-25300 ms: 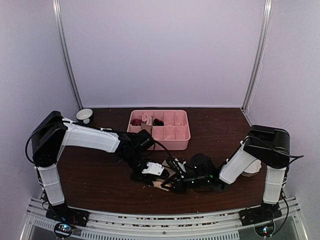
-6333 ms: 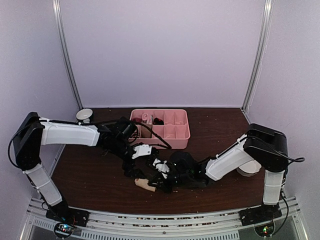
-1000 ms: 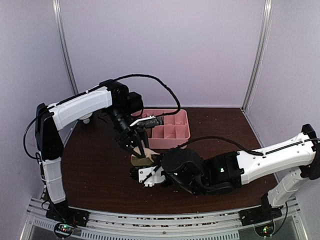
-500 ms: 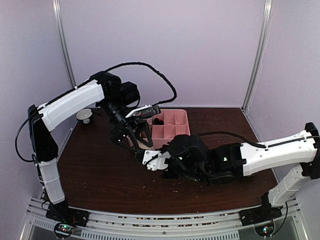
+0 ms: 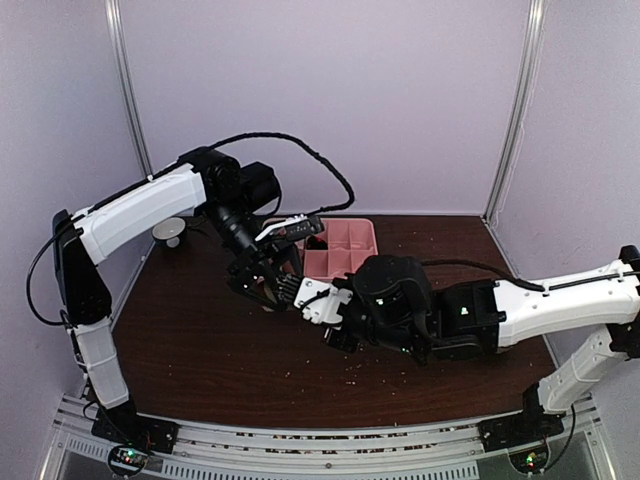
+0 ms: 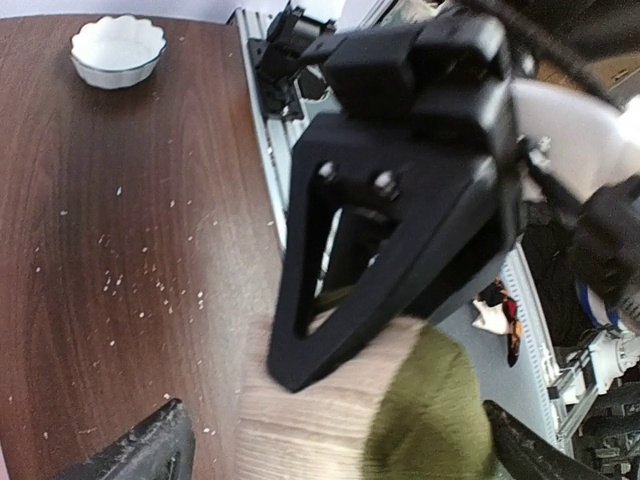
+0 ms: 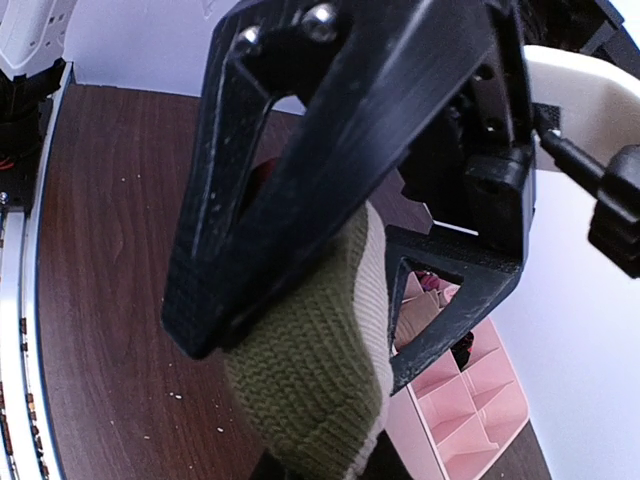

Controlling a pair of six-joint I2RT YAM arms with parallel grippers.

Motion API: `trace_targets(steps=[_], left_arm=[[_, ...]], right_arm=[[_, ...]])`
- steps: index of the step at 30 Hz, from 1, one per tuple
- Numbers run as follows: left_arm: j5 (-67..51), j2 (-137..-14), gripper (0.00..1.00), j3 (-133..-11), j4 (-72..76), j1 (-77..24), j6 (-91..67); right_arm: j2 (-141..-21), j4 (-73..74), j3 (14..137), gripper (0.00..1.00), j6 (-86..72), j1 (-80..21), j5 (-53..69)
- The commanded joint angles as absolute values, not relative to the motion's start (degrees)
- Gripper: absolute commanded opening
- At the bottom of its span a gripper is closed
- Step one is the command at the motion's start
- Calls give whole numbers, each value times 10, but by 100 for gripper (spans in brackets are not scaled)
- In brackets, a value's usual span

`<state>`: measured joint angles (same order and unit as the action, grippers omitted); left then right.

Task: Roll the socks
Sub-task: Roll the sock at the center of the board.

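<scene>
The beige sock with an olive toe [image 7: 320, 370] is bundled up and pinched between my right gripper's [image 7: 310, 350] black fingers, which are shut on it above the brown table. In the left wrist view the same sock [image 6: 340, 420] sits between the wide-apart fingertips [image 6: 160, 445] of my open left gripper [image 6: 335, 450], with a right finger [image 6: 400, 220] lying across it. From above, the two grippers meet just in front of the pink tray: the left gripper [image 5: 266, 283], then the right gripper [image 5: 306, 298]. The sock is almost hidden there.
A pink divided tray [image 5: 350, 262] stands right behind the grippers, some small items in its back cells, and it also shows in the right wrist view as the tray [image 7: 470, 400]. A white bowl [image 5: 168, 232] sits at the far left. Crumbs dot the table.
My left gripper has opened and let go of the sock. The right gripper has carried the sock back toward the tray, and the left arm has risen with it.
</scene>
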<state>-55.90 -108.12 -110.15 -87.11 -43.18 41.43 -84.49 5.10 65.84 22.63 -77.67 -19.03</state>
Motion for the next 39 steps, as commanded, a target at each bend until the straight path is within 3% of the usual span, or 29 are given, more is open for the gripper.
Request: trace_targets(steps=[1,12,16,19,22,25,29,33,37,39], left_arm=[[-509,-1048,98,-1075,-814,-430,390],[-514,-1047,98,-1066,-809,-430,393],[-525,-1046,91,-1071,-804,-430,395],[-531,-1046,83,-1070,-805,-430,399],[-538,-1046,60,-1067,-813,-430,416],[-544,-1045,20,-1066,-820,-430,426],[-549,-1045,3,-1068,-827,-430,434],[-563,-1051,0,-1077,-841,-430,442],[-566,-1068,0,-1095,-861,-428,438],[-567,-1069,0,-1096,-857,-425,429]], right_arm=[[-820,15,645,0,192,-771,-167],[-801,-30,623,0,160,-770,-152],[-803,-43,620,0,136,-771,-127],[-808,-53,617,0,120,-770,-117],[-811,-67,614,0,107,-769,-111],[-811,-84,608,0,87,-765,-104],[-807,-113,592,0,49,-750,-71],[-813,-117,587,2,-7,-730,-30],[-807,-174,547,29,-70,-708,22],[-798,-227,516,34,-102,-699,49]])
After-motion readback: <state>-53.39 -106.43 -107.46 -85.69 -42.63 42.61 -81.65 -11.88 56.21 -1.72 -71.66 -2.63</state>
